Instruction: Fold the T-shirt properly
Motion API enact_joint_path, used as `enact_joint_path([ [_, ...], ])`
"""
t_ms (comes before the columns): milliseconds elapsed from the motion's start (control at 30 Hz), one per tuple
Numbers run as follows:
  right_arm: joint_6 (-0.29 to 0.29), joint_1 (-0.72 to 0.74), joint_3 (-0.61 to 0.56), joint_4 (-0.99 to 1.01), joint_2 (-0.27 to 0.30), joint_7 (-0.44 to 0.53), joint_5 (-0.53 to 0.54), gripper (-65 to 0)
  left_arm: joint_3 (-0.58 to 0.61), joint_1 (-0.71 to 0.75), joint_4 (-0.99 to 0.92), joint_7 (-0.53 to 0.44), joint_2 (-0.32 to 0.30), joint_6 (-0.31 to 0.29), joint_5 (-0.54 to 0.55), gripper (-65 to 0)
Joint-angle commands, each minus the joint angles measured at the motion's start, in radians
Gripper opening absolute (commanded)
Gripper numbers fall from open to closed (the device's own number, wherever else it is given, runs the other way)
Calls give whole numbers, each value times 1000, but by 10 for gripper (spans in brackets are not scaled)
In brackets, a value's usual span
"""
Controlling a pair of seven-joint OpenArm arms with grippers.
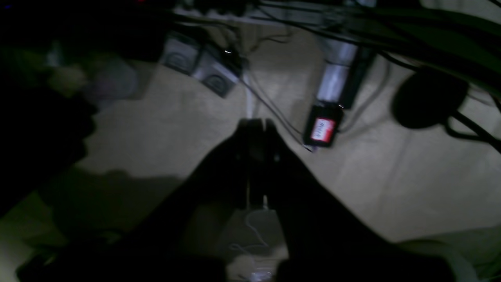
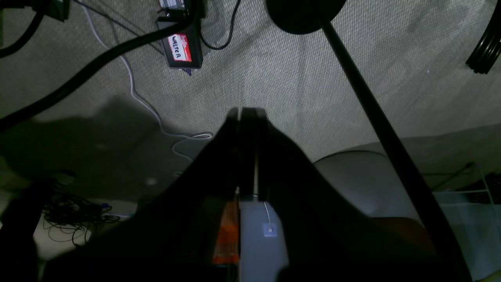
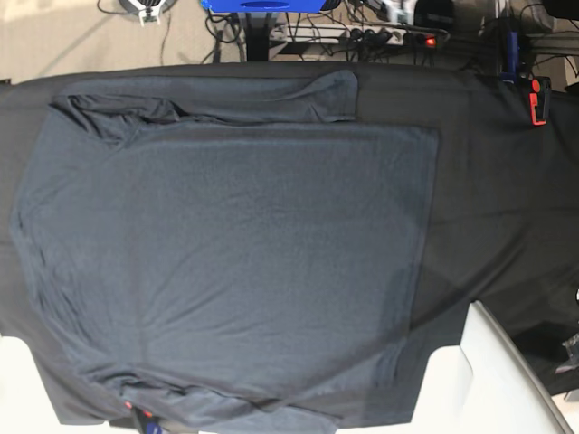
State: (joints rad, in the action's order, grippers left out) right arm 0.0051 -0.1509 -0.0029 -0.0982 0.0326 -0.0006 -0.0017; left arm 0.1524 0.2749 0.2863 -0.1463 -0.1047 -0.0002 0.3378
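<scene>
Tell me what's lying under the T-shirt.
Under the T-shirt is a black table cloth, visible around its edges. Whatever lies beneath the shirt's middle is covered.

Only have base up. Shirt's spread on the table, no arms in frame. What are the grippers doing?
Observer: Left gripper is shut and empty, pointing at carpet, not the table.
Operator: Right one?
Observer: Right gripper is shut too, with nothing in it, and the same carpet lies beyond it.
Operator: Anything on the floor there?
Observer: A black box with a red-and-white label lies ahead of the right gripper, with a white cable beside it.
</scene>
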Motion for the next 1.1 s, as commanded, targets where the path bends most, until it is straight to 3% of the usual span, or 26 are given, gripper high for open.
enact_joint_path([
  [0,-1,-9,-1,1,5,-5,-2,-645,0,14,1,-8,-13,6,-1,-650],
  [467,3,-17,-1,2,5,-5,-2,-648,2,51,40,-8,-22,6,-9,-650],
  [633,3,-65,7,-65,5,-3,2,-648,0,100,107,-8,-26,6,-197,-650],
  [767,3,-120,5,-165,3,-19,2,-650,-10,122,112,-11,-25,6,-230,-650],
  [867,3,-175,4,-294,3,-111,2,-650,-10,163,159,-83,-31,6,-230,-650],
  [1067,-3,-456,7,-886,3,-313,2,-650,-9,326,356,-289,-59,6,-231,-650],
])
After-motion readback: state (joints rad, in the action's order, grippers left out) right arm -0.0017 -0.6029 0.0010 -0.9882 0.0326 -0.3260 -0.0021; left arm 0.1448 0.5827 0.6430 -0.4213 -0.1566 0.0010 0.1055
